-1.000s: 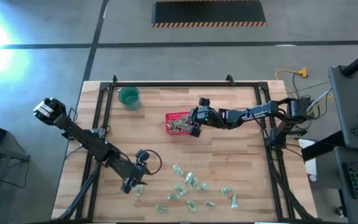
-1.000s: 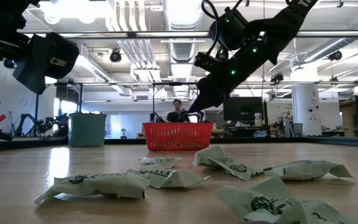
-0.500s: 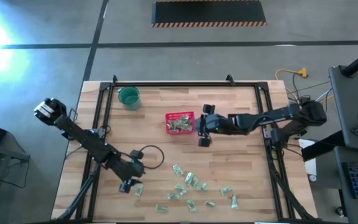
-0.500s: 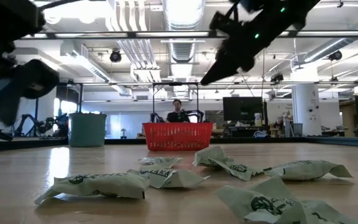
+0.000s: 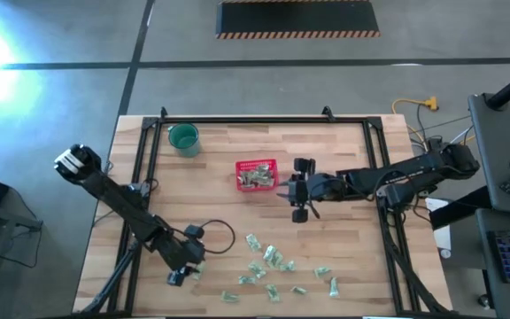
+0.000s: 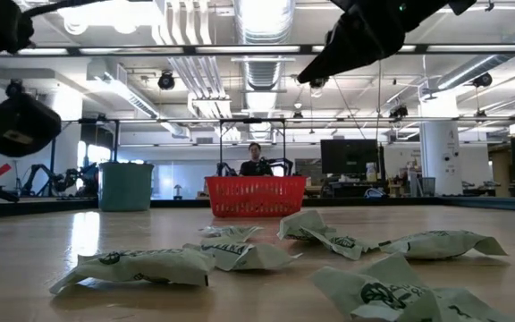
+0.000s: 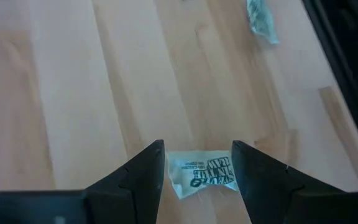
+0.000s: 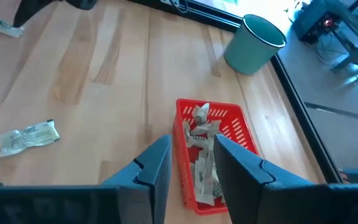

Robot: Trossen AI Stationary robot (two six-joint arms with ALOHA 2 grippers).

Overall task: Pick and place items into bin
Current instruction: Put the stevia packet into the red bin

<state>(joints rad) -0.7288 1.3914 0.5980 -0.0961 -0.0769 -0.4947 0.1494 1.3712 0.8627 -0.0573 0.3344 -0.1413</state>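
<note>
Several pale green-and-white packets (image 5: 273, 266) lie scattered near the table's near edge, and they fill the foreground of the low view (image 6: 141, 266). The red basket (image 5: 255, 175) stands mid-table with several packets inside (image 8: 201, 146). My left gripper (image 7: 197, 148) is open and low over the leftmost packet (image 7: 202, 176), one finger on each side of it; I cannot tell whether they touch it. In the high view this gripper (image 5: 178, 275) is at the near left. My right gripper (image 5: 292, 190) hangs open and empty in the air just right of the basket (image 8: 190, 144).
A round teal cup (image 5: 183, 138) stands at the far left corner (image 8: 257, 42). Bare wood lies between basket and pile. A black frame rail (image 5: 237, 121) runs round the table. A person sits far behind the basket (image 6: 256, 161).
My right gripper has drawn back from over the basket toward the near edge and slightly toward the table's right, and it shows higher in the low view. My left gripper has moved toward the near-left corner and come down over the leftmost packet.
</note>
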